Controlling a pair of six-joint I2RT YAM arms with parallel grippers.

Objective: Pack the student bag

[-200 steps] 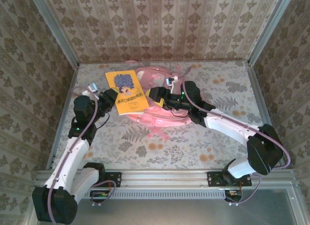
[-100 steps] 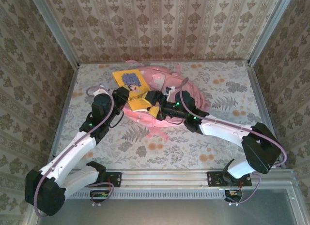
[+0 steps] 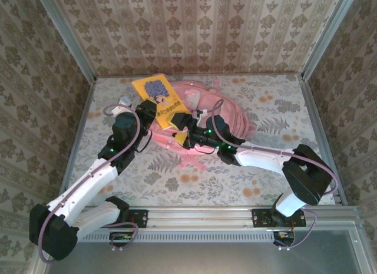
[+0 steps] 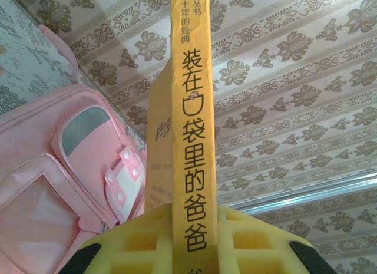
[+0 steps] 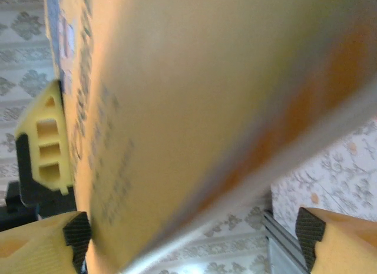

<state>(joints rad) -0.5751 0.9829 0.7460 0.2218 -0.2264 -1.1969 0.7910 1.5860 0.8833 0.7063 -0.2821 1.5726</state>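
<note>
1 yellow book [image 4: 194,138], spine legible from left wrist, in clenched left gripper [image 4: 193,241]; right gripper [image 5: 193,230] released.

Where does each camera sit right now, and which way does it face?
Top external: above and behind the bases, looking down on the table; both arms meet at the yellow book over the student bag.
Left wrist: on that wrist, looking up the book's spine to the wall; left jaws shut on it.
Right wrist: on that wrist, close against the book's blurred cover; right jaws open.
Shared: all three see the book.
</note>
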